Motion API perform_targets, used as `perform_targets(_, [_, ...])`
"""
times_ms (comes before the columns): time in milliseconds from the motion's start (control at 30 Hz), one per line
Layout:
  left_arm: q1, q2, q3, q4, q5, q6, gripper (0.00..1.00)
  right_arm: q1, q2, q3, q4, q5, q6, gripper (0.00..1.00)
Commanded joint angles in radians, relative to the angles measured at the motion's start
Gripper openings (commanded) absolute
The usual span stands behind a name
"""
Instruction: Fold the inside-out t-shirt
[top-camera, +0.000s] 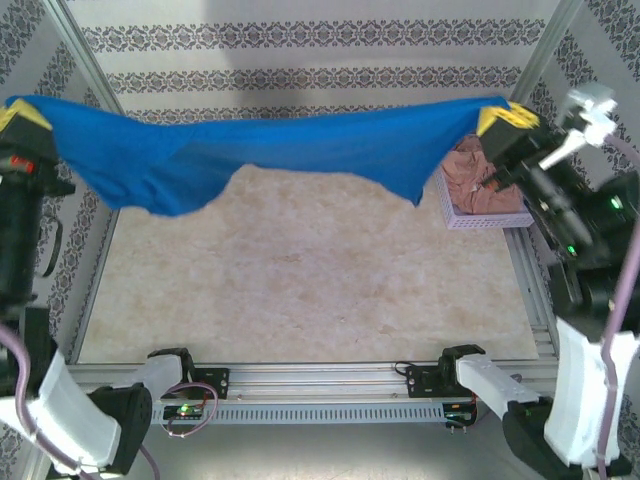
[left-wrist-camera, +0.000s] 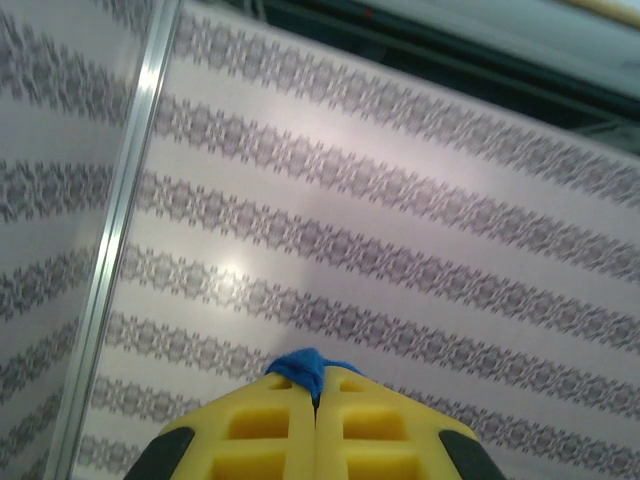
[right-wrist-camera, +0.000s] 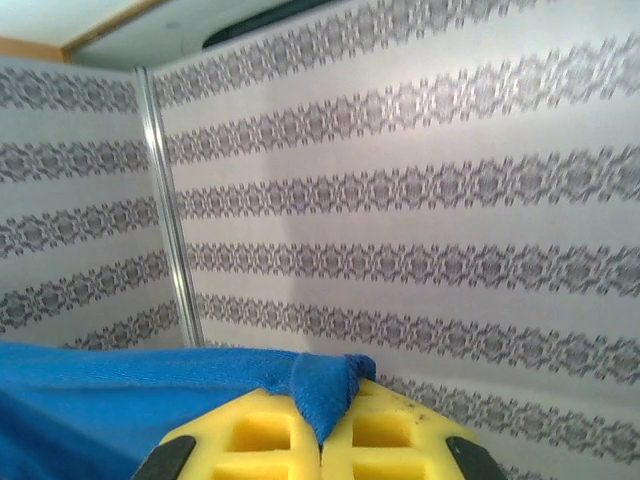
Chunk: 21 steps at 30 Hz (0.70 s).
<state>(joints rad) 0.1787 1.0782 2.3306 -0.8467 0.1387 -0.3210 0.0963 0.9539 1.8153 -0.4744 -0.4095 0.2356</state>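
Closest in, the left arm's base (top-camera: 182, 374) and the right arm's base (top-camera: 456, 368) sit on the rail at the front edge of the surface (top-camera: 300, 290), a beige marbled board lying well below both pincers.

Higher up, the left pincer (top-camera: 22, 118) and the right pincer (top-camera: 506, 120) are raised to about the same height, well apart. The royal-blue t-shirt (top-camera: 280, 150) hangs stretched between them, clear of the surface. Its top edge runs almost straight from one pincer to the other. Its lower edge sags into a broad lobe nearer the left pincer and a narrower point nearer the right one.

In the left wrist view, the yellow fingers (left-wrist-camera: 260, 430) are pressed together with a small tuft of blue cloth nipped at their tips. In the right wrist view, the fingers are likewise clamped together on a fold of the cloth. That fold laps over one fingertip, and the fabric spreads away from that side of the pincer.

Below and just behind the right pincer, a white basket (top-camera: 480, 220) stands at the surface's right edge, holding a pinkish garment (top-camera: 472, 175).

Beyond both pincers is the patterned wall (top-camera: 320, 60), pale with grey ornamental bands, and a metal post (right-wrist-camera: 170, 230) runs up its corner.
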Motion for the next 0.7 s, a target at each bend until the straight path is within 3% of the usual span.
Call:
perform_targets(0, [0.008, 0.043, -0.014, 0.065, 0.02, 0.013, 0.0, 0.007, -0.021, -0.017, 0.018, 0.047, -0.022, 0.0])
perform_targets(167, [0.008, 0.152, -0.012, 0.093, 0.02, 0.011, 0.0, 0.008, 0.026, -0.027, 0.055, 0.075, -0.033, 0.0])
perform_targets(367, [0.007, 0.404, -0.041, 0.15, 0.044, -0.01, 0.0, 0.013, 0.207, -0.105, 0.177, 0.141, -0.059, 0.0])
perform_targets(533, [-0.034, 0.682, -0.095, 0.239, 0.033, -0.009, 0.0, 0.033, 0.522, -0.112, 0.276, 0.227, -0.1, 0.0])
perform_targets(667, [-0.069, 1.015, 0.03, 0.231, 0.028, -0.011, 0.02, 0.041, 0.9, 0.048, 0.282, 0.3, -0.113, 0.0])
